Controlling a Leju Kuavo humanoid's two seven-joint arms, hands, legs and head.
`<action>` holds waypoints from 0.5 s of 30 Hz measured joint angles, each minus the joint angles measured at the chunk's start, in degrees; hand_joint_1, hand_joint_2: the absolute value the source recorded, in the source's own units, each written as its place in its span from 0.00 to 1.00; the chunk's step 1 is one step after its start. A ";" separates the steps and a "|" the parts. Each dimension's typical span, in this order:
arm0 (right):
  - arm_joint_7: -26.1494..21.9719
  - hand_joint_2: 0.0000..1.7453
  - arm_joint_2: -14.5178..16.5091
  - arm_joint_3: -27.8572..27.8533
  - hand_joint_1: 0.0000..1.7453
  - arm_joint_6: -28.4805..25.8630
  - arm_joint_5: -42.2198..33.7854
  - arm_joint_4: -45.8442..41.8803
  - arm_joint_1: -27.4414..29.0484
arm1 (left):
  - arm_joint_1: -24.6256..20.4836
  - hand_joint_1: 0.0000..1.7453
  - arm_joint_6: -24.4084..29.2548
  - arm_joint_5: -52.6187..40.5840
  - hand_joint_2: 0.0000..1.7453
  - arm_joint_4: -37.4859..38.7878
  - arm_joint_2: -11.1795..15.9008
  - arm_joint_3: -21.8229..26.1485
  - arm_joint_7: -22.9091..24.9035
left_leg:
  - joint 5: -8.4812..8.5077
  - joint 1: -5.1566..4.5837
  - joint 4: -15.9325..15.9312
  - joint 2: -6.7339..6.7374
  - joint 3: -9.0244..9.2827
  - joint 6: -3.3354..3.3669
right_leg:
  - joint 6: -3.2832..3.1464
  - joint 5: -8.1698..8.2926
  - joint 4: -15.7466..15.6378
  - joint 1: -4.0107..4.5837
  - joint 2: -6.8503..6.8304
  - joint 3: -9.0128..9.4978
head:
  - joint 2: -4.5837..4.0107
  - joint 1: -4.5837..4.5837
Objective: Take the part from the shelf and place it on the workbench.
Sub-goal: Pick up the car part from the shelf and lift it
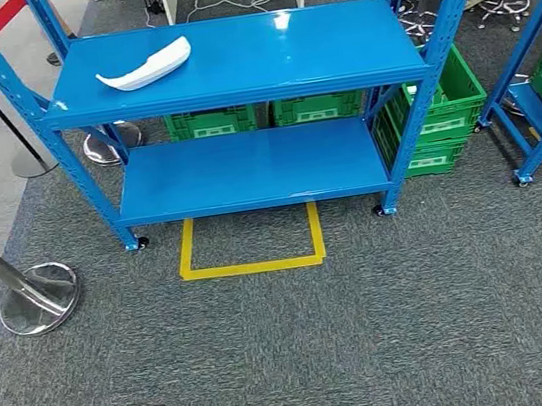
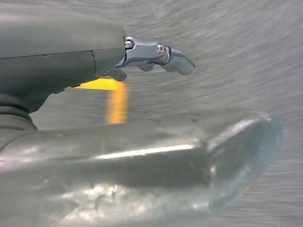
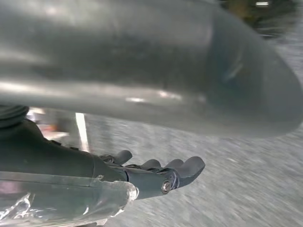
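A white curved part [image 1: 145,66] is lying on the top level of the blue shelf [image 1: 248,60], toward its 9 o'clock end and well apart from both hands. The lower level is sitting bare above 2 green crates [image 1: 211,122] behind it, with another green crate [image 1: 442,108] at 3 o'clock. A yellow tape outline [image 1: 251,256] is marking the grey carpet [image 1: 348,344] at 6 o'clock of the shelf. The left hand [image 2: 143,54] is hanging over the carpet, its fingers [image 2: 178,61] stretched out and holding nothing. The right hand [image 3: 157,175] is likewise hanging with fingers [image 3: 189,168] extended and empty.
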 joint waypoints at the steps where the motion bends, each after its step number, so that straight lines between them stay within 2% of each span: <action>1: 0.12 0.00 0.00 -0.02 0.00 0.02 0.39 0.00 0.07 | -0.44 0.00 -0.79 2.05 0.00 -0.74 -0.16 -0.13 -0.79 | 0.01 0.00 0.00 0.00 0.00 -0.01 | 0.00 0.01 0.00 0.00 0.01 0.04 | 0.00 0.01; 3: 0.30 0.00 -0.01 -0.07 0.00 -0.09 1.48 0.00 0.24 | -1.19 0.00 -3.19 9.42 0.00 -4.30 -0.90 -1.57 -2.64 | 0.03 0.00 0.00 0.01 0.00 -0.03 | -0.04 0.07 0.01 0.01 0.07 0.20 | 0.00 0.02; 5: 0.12 0.00 -0.04 -0.14 0.00 -0.50 2.73 0.00 0.37 | -0.68 0.00 -5.65 22.50 0.00 -12.18 -2.09 -6.57 -3.84 | 0.06 0.02 0.00 0.06 -0.01 -0.06 | -0.07 0.14 0.03 0.03 0.16 0.31 | 0.00 0.03; 7: -1.42 0.00 -0.08 -0.28 0.00 -0.39 3.65 0.00 0.43 | 1.62 0.00 -6.65 34.01 0.00 -23.49 -2.66 -15.85 -3.22 | 0.09 0.06 0.00 0.09 -0.05 -0.07 | -0.08 0.17 0.04 0.06 0.16 0.25 | 0.00 0.01; 9: -4.23 0.00 -0.11 -0.65 0.00 0.30 3.12 0.00 0.21 | 4.26 0.00 -6.40 40.13 0.00 -36.55 -2.36 -27.14 -1.70 | 0.15 0.09 0.00 -0.07 -0.13 -0.05 | -0.08 0.16 0.04 0.09 -0.09 0.18 | 0.00 0.01; 12: -7.03 0.00 -0.13 -2.36 0.00 0.93 1.00 0.00 -0.91 | 6.67 0.00 -3.82 43.87 0.00 -54.86 -1.25 -43.15 0.28 | 0.18 0.08 0.00 -0.29 -0.17 -0.02 | -0.09 0.13 0.03 0.11 -0.35 0.26 | 0.00 0.03; 15: -7.76 0.00 -0.13 -3.58 0.00 1.08 0.53 0.00 -1.46 | 8.26 0.00 -2.09 45.83 0.00 -64.87 -0.43 -53.13 0.02 | 0.17 0.03 0.00 -0.23 -0.14 -0.02 | -0.08 0.14 0.02 0.07 -0.19 0.36 | 0.00 0.04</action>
